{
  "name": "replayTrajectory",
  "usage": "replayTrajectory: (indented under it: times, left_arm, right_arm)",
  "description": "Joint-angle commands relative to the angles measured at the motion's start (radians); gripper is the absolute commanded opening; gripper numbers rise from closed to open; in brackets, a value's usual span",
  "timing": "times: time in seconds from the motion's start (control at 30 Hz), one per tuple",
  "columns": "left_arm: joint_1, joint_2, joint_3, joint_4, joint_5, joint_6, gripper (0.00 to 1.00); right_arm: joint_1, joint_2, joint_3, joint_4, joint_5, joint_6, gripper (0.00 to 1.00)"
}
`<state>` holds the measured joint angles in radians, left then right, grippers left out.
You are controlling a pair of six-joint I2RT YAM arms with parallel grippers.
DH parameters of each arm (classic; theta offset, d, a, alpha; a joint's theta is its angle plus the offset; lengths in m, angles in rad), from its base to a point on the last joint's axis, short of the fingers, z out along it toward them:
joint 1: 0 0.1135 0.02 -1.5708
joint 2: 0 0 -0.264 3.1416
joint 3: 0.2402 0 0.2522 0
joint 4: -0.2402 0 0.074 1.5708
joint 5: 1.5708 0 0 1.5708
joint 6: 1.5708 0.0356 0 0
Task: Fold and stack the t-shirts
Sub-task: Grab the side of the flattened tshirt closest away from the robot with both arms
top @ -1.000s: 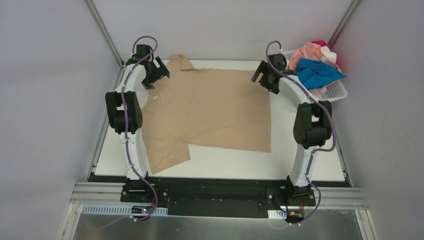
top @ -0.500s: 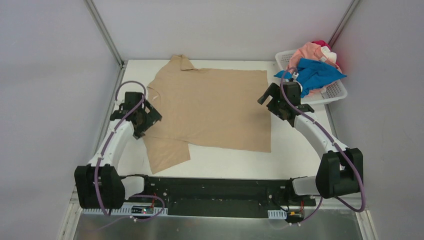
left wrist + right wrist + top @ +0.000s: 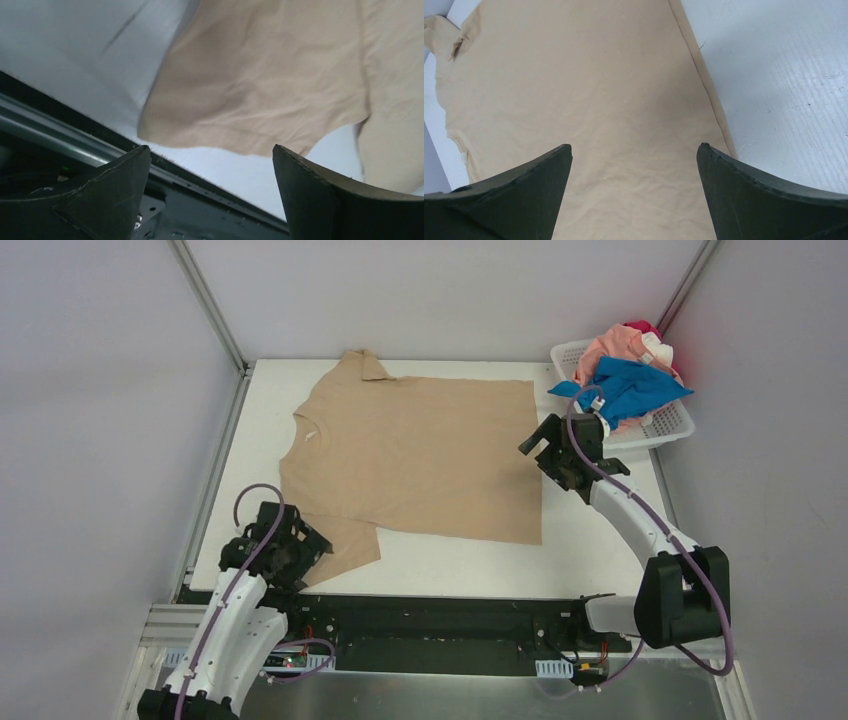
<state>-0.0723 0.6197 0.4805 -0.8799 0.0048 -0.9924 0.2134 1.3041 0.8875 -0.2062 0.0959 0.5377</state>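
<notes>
Status: tan t-shirt [image 3: 420, 455] lies spread flat on the white table [image 3: 450, 565]. My left gripper [image 3: 292, 552] hangs over its near sleeve, fingers apart, holding nothing. My right gripper [image 3: 550, 450] hangs at its right hem, fingers apart, empty.

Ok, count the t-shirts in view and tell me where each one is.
4. The tan t-shirt lies spread on the table; the blue t-shirt, pink t-shirt and red t-shirt are heaped in the white basket, far right. More may be buried.

both jaws apart | left arm [image 3: 235, 612] low | right arm [image 3: 628, 510] perhaps raised
</notes>
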Motion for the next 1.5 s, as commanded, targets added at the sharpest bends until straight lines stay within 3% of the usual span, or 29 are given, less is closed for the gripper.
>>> replayTrajectory:
  times: [0.0, 0.37, 0.6, 0.83, 0.97, 1.33, 1.47]
  left_arm:
    - [-0.129, 0.025, -0.04, -0.076, 0.004, -0.185, 0.9]
    - [-0.15, 0.169, -0.007, -0.069, -0.173, -0.214, 0.77]
    - [-0.15, 0.215, -0.026, 0.077, -0.197, -0.223, 0.63]
    - [-0.15, 0.316, -0.043, 0.12, -0.185, -0.209, 0.35]
    - [-0.15, 0.312, -0.038, 0.121, -0.172, -0.197, 0.0]
    - [-0.15, 0.22, -0.008, 0.122, -0.169, -0.109, 0.0]
    - [-0.15, 0.201, -0.012, 0.126, -0.16, -0.107, 0.0]
  right_arm:
    - [-0.004, 0.023, 0.008, 0.035, -0.013, 0.028, 0.99]
    - [-0.006, 0.024, 0.0, 0.028, 0.002, 0.024, 0.99]
    - [-0.006, 0.017, -0.009, 0.009, 0.019, 0.019, 0.99]
    - [-0.006, 0.0, -0.017, -0.049, 0.053, 0.028, 0.99]
    - [-0.005, -0.023, -0.022, -0.178, 0.098, 0.076, 0.96]
    - [0.019, -0.218, -0.244, -0.375, 0.026, 0.16, 0.89]
    - [0.029, -0.258, -0.326, -0.343, -0.047, 0.186, 0.8]
